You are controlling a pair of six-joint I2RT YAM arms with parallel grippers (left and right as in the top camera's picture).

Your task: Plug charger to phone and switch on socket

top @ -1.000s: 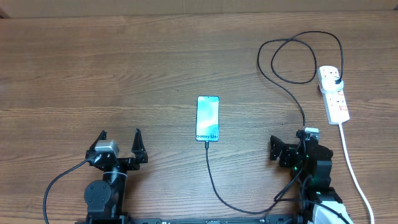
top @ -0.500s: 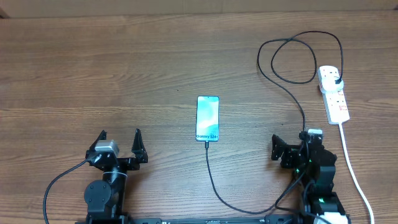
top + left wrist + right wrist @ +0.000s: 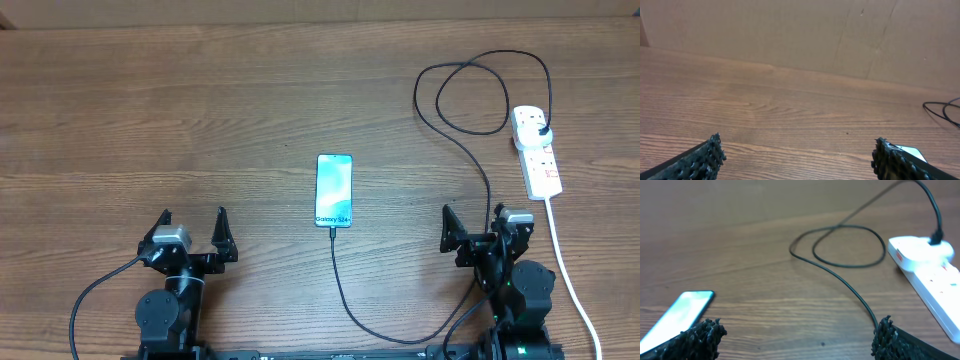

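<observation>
1. Overhead: the phone lies screen up at mid-table. The charger meets the phone's near edge, curves right of the phone, loops, and ends in a plug seated in the socket, which is far right of the phone. I cannot tell how the switches are set. The left gripper sits left of and nearer than the phone, and the right gripper right of it. Both are spread wide and hold nothing.
2. Left wrist: the fingers stand wide apart over bare wood. A corner of the phone shows beside the right finger.
3. Right wrist: the jaws are released and empty. The phone is to the left, the charger loop is right of the phone, and the socket is further right.
</observation>
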